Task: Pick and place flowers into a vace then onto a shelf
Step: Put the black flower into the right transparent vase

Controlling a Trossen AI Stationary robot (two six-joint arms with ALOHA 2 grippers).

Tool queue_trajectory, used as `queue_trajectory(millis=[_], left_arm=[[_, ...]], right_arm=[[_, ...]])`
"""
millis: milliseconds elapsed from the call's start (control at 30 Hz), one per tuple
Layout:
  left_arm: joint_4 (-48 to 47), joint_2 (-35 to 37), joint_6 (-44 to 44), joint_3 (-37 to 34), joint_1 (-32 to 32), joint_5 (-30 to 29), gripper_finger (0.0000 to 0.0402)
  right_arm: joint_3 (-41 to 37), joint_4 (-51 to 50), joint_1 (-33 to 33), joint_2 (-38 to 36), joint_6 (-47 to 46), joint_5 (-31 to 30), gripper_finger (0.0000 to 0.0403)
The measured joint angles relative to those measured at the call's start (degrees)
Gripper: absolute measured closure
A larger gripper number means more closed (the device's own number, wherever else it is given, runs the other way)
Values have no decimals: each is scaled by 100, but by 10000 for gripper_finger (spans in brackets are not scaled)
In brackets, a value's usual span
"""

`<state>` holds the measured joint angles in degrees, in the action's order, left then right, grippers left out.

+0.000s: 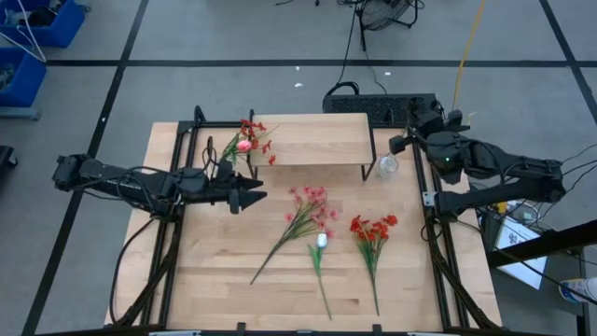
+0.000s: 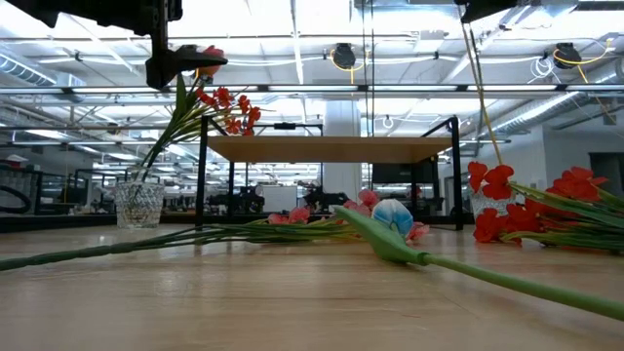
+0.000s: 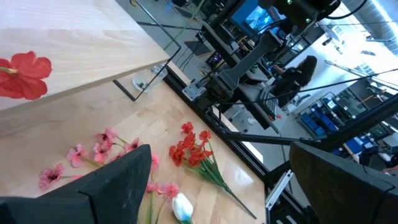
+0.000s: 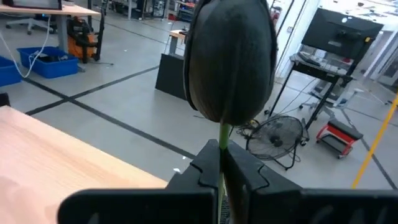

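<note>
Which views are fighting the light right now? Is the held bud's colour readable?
Right wrist view: the bud, held in the shut right gripper, is backlit, a dark silhouette, colour unreadable. Low view: ceiling lights glare behind the shelf. High view: even light, flowers on the table plainly lit.

Loose flowers point(image 1: 312, 219) clutter mid-table; shelf point(image 1: 312, 138) top lies bare.

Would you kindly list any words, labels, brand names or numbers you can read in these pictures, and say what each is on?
None can be read.
The blue-lit monitor screen in the room behind the table: too blurred to read.
The dark robot arms, the pale wooden shelf board and the clear glass vase: no visible markings.
</note>
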<state>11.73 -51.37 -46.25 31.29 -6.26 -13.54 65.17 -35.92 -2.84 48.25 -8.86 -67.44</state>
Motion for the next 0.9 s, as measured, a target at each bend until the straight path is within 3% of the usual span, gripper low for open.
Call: queue_trajectory(millis=[333,467,900], left_arm=[[-25,0,6,0,-1,3,16],[-44,0,6,0,-2,4,16],[-48,0,54,0,45,-11,16]], right_arm=[[146,-631,252,3,-688,-320,403],[146,-1141,252,25,-1268,-284,403],[148,-1846,148,83,-1898,-143,403]])
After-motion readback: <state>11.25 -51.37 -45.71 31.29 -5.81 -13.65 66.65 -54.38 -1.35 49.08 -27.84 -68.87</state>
